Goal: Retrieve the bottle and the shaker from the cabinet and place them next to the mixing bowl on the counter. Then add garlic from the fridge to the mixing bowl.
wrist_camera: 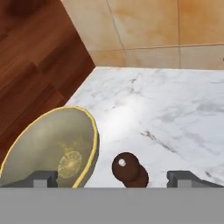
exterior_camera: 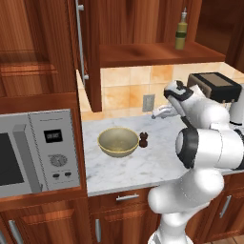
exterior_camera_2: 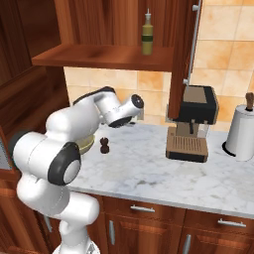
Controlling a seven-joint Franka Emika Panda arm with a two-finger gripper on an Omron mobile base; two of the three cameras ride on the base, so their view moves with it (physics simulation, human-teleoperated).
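A dark brown shaker [exterior_camera: 143,139] [exterior_camera_2: 104,145] [wrist_camera: 129,169] stands upright on the marble counter, just right of the yellow-rimmed mixing bowl [exterior_camera: 118,141] [wrist_camera: 57,148]. The olive-green bottle [exterior_camera: 180,31] [exterior_camera_2: 147,33] stands on the open cabinet's shelf. My gripper [exterior_camera: 162,112] [wrist_camera: 113,177] hangs open above and behind the shaker, fingertips [wrist_camera: 43,177] wide apart, holding nothing. In the right base view my arm hides most of the bowl. The garlic is out of view.
A microwave [exterior_camera: 38,152] sits left of the counter. The open cabinet door [exterior_camera: 88,52] hangs above the bowl. A coffee machine [exterior_camera: 214,86] [exterior_camera_2: 193,124] and a paper towel roll [exterior_camera_2: 243,131] stand to the right. The counter [exterior_camera_2: 149,173] has bare marble in front.
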